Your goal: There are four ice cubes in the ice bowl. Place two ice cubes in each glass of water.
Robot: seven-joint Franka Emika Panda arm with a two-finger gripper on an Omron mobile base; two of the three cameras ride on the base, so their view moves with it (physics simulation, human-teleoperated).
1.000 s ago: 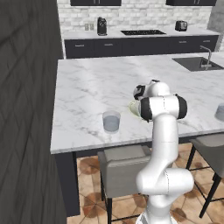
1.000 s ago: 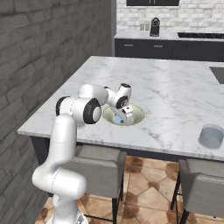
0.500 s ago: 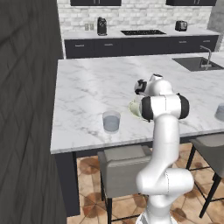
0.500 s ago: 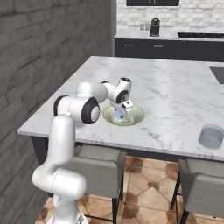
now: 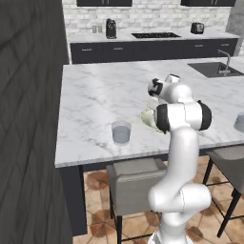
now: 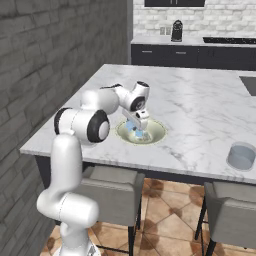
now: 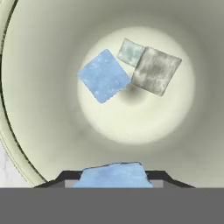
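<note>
The pale yellow-green ice bowl [image 7: 39,131] [image 6: 159,131] [image 5: 146,116] lies under my hand. Three ice cubes rest on its floor: a blue one [image 7: 104,75], a small pale one [image 7: 131,51] and a greyer one [image 7: 156,71]. My gripper [image 7: 113,176] [image 6: 139,128] hangs just above the bowl, shut on a fourth ice cube [image 7: 113,171]. One glass of water [image 5: 121,132] stands left of the bowl near the counter's front edge. The other glass [image 5: 239,122] [image 6: 242,156] stands far to the right.
The bowl and glasses stand on a white marble island [image 5: 95,100]. A sink [image 5: 217,69] is set into its far right corner. Grey stools [image 5: 136,178] are tucked under the front edge. A dark brick wall [image 6: 45,60] stands to the left.
My hand has risen a little out of the bowl, carrying the held ice cube up with it. The other cubes and both glasses have stayed put.
</note>
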